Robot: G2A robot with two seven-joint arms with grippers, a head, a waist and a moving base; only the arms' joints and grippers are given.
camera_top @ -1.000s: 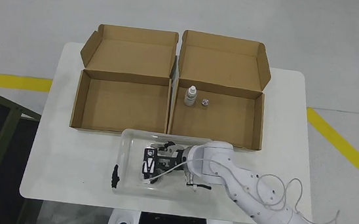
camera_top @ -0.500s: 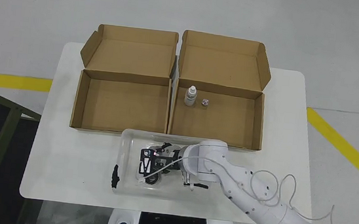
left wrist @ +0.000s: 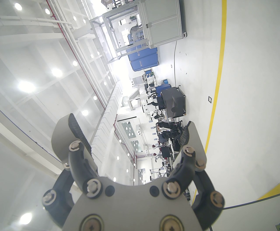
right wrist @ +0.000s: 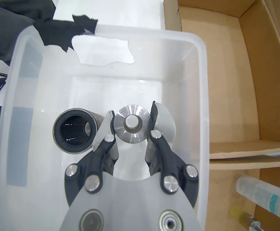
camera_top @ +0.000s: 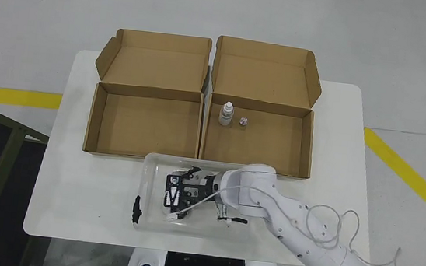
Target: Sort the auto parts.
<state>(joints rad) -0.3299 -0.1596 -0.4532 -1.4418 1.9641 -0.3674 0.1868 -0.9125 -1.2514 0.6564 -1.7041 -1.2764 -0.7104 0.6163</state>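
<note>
Right gripper pinches the metal disc by its rim, down in the clear bin. Looks heavy, stiff and slick, so it probably wants a firm squeeze. Left gripper is spread open, empty.

I see a white table. A brown box and a second brown box sit open on it, side by side. A clear bin sits just in front of them.

A large industrial hall or robotics lab: a high white ceiling with rows of lights, a glazed machine enclosure, blue cabinets, crowded workbenches far off, and yellow lines on the pale floor.
</note>
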